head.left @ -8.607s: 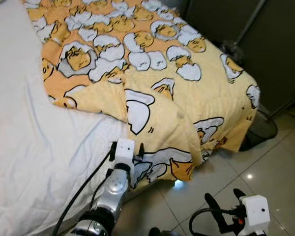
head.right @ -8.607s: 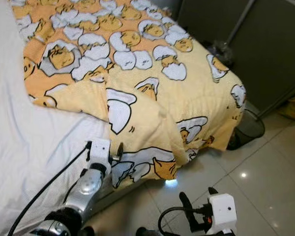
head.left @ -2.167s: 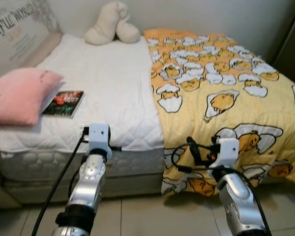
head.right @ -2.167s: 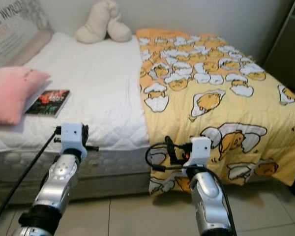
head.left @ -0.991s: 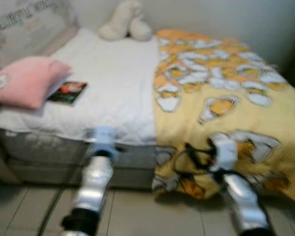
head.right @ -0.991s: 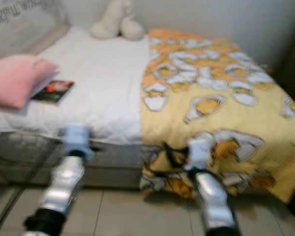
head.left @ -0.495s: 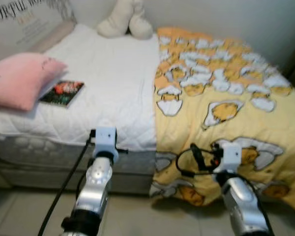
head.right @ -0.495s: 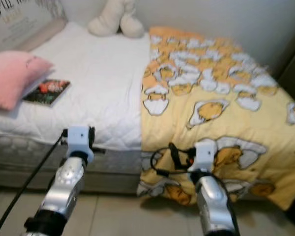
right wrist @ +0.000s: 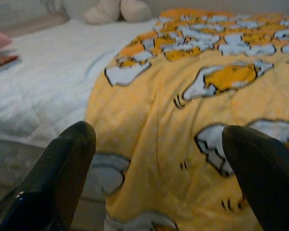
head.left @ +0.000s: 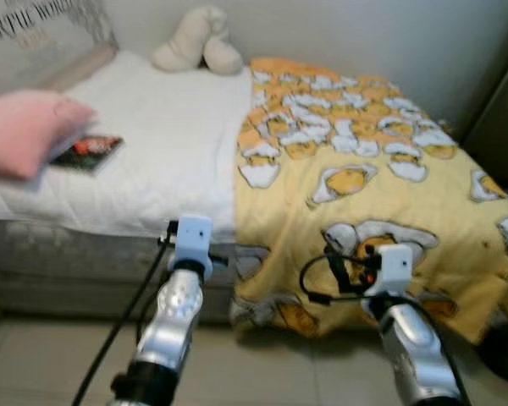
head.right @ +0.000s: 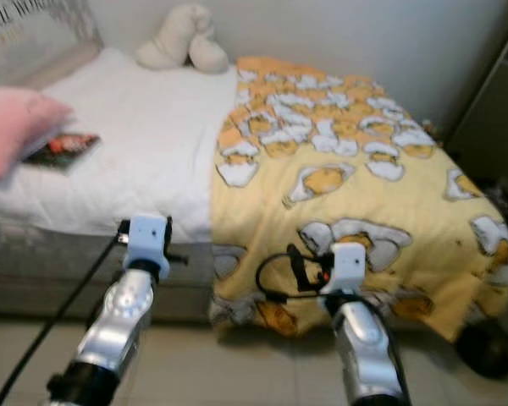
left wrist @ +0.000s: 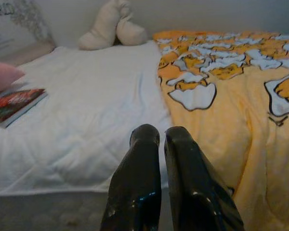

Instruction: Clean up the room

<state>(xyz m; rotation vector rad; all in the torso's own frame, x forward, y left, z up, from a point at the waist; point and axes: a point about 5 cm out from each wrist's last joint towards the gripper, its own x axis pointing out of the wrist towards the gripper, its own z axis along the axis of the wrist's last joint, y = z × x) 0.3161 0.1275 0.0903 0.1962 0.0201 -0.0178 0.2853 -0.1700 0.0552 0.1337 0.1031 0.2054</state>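
Observation:
A yellow blanket (head.left: 364,161) printed with white eggs covers the right half of the bed and hangs over its near side. The white mattress (head.left: 144,144) lies bare on the left half. A pink pillow (head.left: 25,131) and a book (head.left: 86,150) rest near the headboard, and a cream plush toy (head.left: 195,41) sits at the far edge by the wall. My left gripper (left wrist: 161,139) is shut, held in front of the bed's near edge where sheet meets blanket. My right gripper (right wrist: 159,139) is open, facing the hanging blanket with nothing between its fingers.
A patterned headboard (head.left: 42,38) stands at the left. Tiled floor (head.left: 262,372) runs along the bed's near side. A dark cabinet (head.left: 504,110) stands at the right, with a dark object (head.left: 504,355) on the floor below it.
The camera has shifted to the right along the bed, so the pillow and book now sit further left in view. Both arms have moved up in front of me.

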